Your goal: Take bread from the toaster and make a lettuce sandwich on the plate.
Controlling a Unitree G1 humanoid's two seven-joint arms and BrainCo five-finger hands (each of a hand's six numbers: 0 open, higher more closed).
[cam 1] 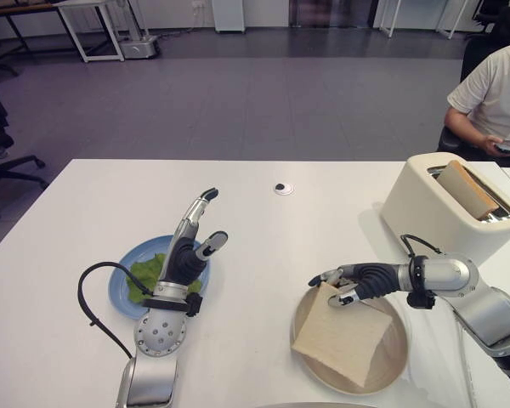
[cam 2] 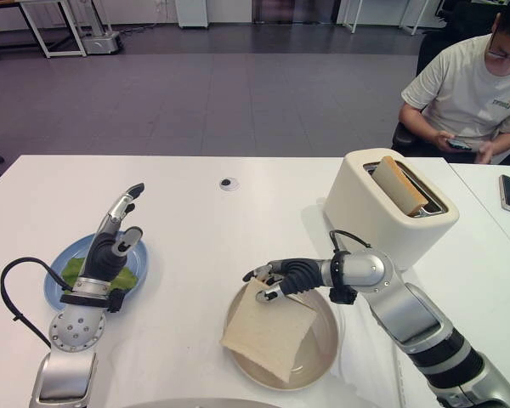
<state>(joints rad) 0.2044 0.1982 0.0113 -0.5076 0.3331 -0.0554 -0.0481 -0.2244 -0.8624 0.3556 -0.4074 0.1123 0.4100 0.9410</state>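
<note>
Pinching a corner of the slice [cam 1: 344,336] held just above the plate [cam 1: 397,342], the right hand [cam 1: 357,280] could drag it over the rim if it pulls away before releasing, while the left hand [cam 1: 187,262], fingers spread, hovers over the lettuce [cam 1: 146,274] and another slice waits in the toaster [cam 1: 425,202].

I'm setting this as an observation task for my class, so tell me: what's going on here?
The robot is partway through making a sandwich. Its right hand pinches the corner of a slice that it holds over the tan plate. Its left hand is held over the lettuce on the blue plate, fingers open and holding nothing. A second slice stands in the toaster.
</note>
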